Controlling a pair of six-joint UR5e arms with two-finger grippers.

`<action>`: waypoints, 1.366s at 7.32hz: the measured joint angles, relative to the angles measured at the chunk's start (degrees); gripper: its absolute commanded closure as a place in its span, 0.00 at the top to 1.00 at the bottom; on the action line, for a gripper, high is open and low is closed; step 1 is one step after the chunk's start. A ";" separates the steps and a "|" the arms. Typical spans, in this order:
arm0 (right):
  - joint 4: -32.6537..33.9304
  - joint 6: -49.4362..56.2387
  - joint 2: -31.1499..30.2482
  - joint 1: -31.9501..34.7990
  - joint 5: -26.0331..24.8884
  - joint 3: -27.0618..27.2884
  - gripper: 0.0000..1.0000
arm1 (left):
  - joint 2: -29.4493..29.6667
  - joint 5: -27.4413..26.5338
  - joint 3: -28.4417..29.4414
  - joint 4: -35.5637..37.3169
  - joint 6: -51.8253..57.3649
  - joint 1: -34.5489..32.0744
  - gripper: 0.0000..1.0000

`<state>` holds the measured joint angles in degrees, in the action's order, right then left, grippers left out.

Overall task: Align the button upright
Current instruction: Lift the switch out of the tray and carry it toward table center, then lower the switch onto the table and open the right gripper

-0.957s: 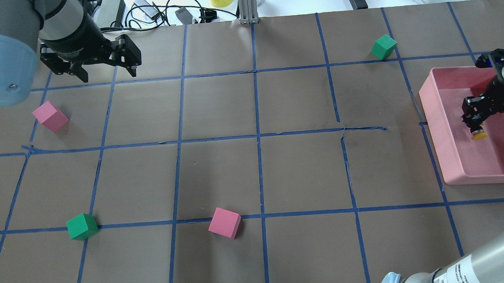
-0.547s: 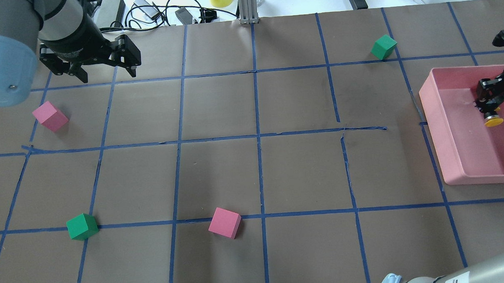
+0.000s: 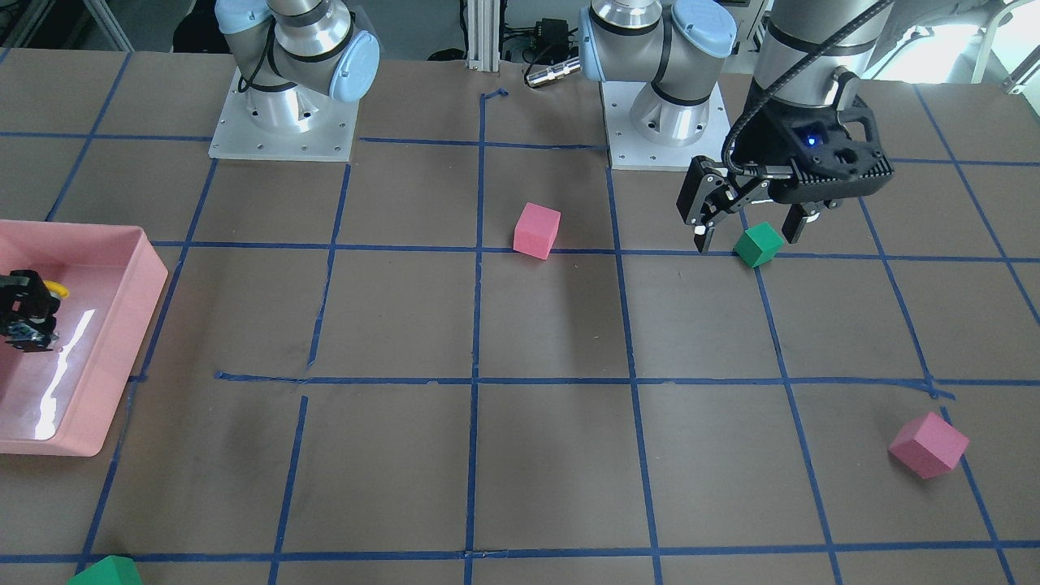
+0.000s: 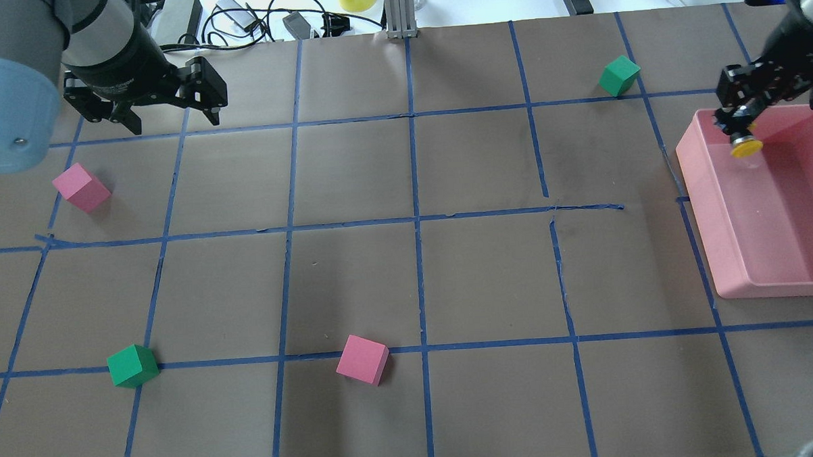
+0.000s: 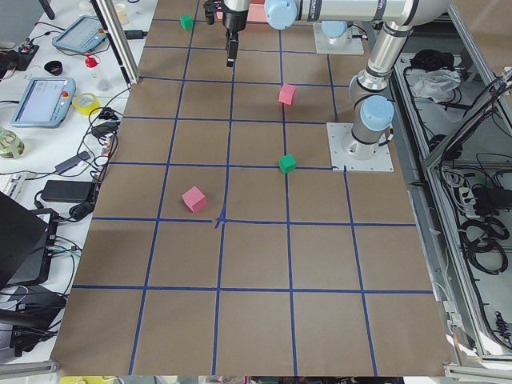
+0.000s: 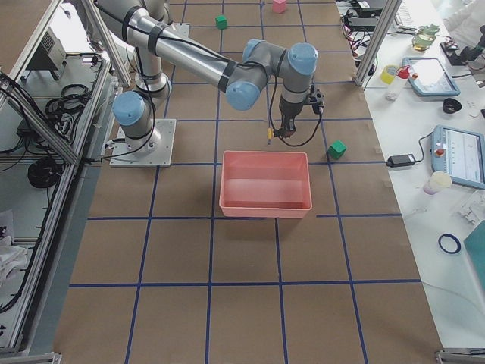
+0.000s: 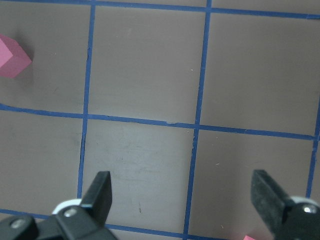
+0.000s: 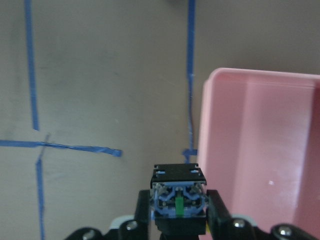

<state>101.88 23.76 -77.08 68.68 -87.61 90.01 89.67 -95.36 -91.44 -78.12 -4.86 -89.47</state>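
in the front-facing view the left gripper (image 3: 749, 238) hangs with its fingers spread wide, a green cube (image 3: 758, 245) showing between them. at the view's left edge the right gripper (image 3: 36, 301) sits above the pink tray (image 3: 118, 341), and the button (image 3: 55, 286) shows only its yellow cap. from overhead the right gripper pinches the button above the tray's far corner on the side toward the table's middle, the cap poking out below the fingers. the left gripper is well apart at the upper left, fingers apart. in the left side view the right gripper is out of the frame, and so is the button. in the right side view the button hangs in the air by the tray's far wall. the left wrist view shows both fingers (image 7: 102, 192) spread over the taped grid, a pink cube (image 7: 12, 56) at the edge. the right wrist view shows the button's base clamped between the fingers, cap facing away, the tray to its right.
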 measured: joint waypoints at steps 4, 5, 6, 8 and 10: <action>3.20 -28.87 2.06 23.27 0.51 0.09 0.00 | -0.08 0.00 -0.08 0.07 0.03 0.00 1.00; 6.52 -35.30 3.74 28.38 0.53 0.25 0.00 | -0.09 0.02 -0.10 0.07 0.03 0.00 1.00; 10.66 -40.47 6.04 33.03 0.55 0.35 0.00 | -0.10 0.04 -0.16 0.09 0.03 0.00 1.00; 18.53 -46.71 11.09 39.28 0.54 0.40 0.00 | -0.13 0.01 -0.22 0.14 0.05 0.00 1.00; 24.88 -48.51 15.08 41.83 1.84 0.34 0.00 | -0.17 0.00 -0.25 0.15 0.19 0.00 1.00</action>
<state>126.75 -24.76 -62.00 110.51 -85.77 90.35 89.50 -95.36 -91.69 -77.96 -4.67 -89.47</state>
